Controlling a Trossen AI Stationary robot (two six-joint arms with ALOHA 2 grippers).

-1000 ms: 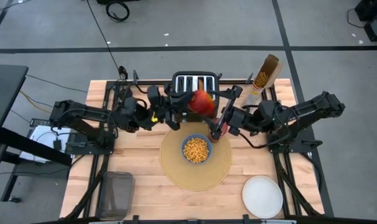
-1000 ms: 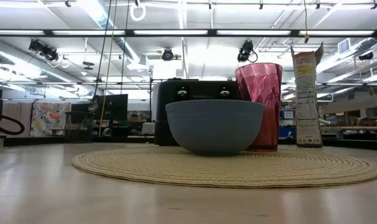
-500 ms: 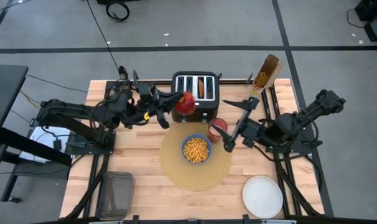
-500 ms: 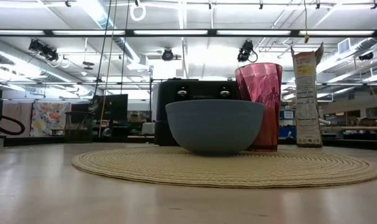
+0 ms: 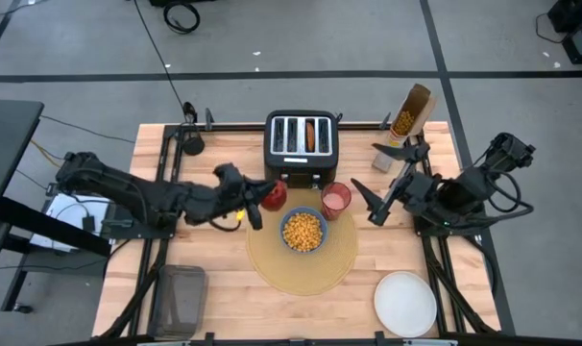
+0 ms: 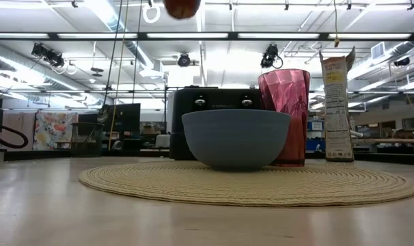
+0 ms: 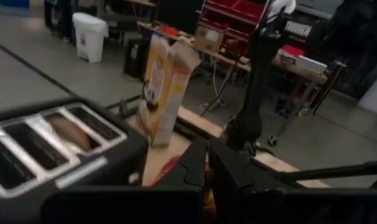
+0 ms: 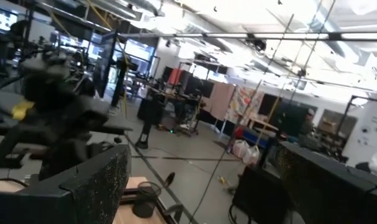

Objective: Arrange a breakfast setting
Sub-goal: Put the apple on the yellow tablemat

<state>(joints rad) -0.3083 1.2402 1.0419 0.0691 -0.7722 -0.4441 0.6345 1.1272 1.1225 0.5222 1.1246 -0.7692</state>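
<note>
Red apple [image 5: 273,195] sits clamped in the left pincer [image 5: 264,199], carried above the table just beside the tan placemat [image 5: 303,264] likely to be set down by the bowl [image 5: 303,230] and pink cup [image 5: 335,200], while the right pincer [image 5: 366,205] waits spread apart

No lettering could be read in any view. The cereal box [image 6: 336,108] near the table's [image 5: 214,288] far right corner carried printed panels, and the toaster [image 6: 217,101] at the far edge had dials, but the print on both was too small to make out.
</note>
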